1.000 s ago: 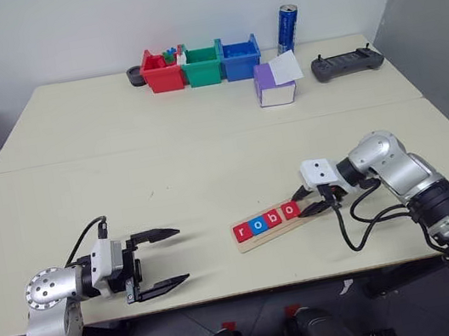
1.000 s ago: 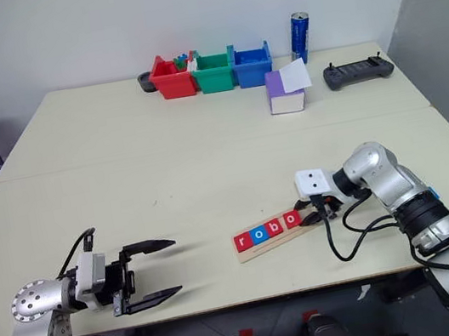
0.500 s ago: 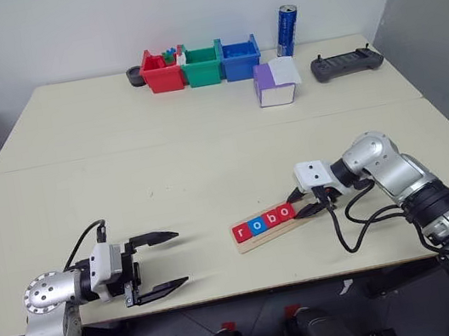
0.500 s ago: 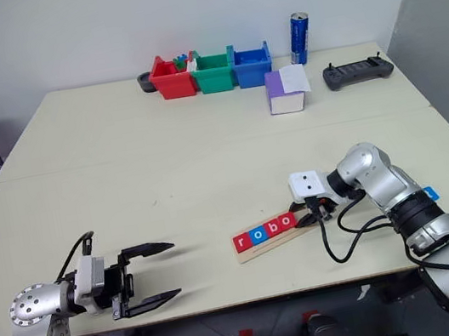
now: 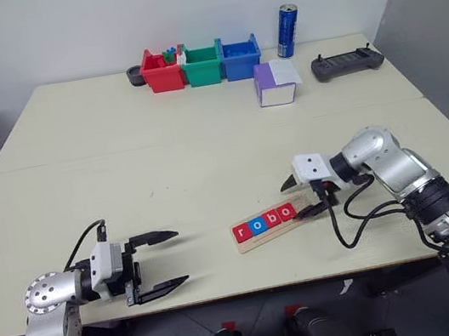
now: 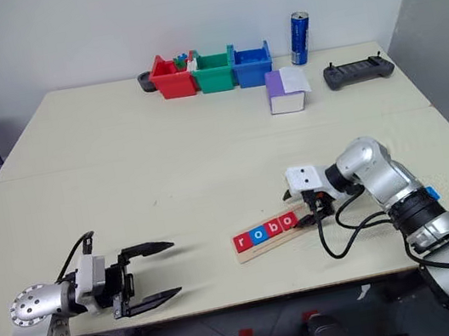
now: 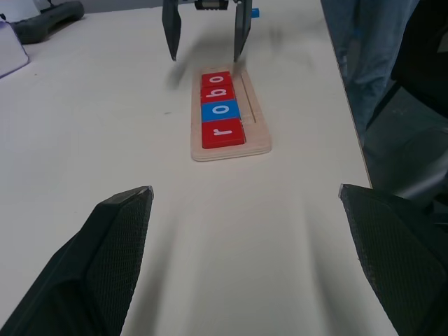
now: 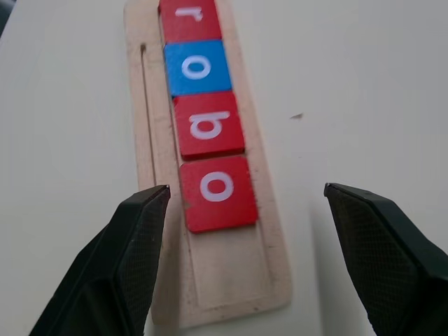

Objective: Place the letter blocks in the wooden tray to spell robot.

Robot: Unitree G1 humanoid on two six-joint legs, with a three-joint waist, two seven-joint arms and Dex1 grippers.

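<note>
right wrist view: wooden tray with red r, blue o, red b, red o; both arms' fingers released.

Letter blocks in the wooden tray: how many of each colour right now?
Red letter blocks: 3 (r, b, o)
Blue letter blocks: 1 (o)
Total in the wooden tray: 4; the end slot is empty.

Our left pincer hangs low over the near left of the tabletop, its two black fingers spread wide and pointing to our right, holding nothing. Our right arm bends inward, its pincer angled downward toward our left, fingers parted and empty, a black cable looping beneath the wrist.
</note>
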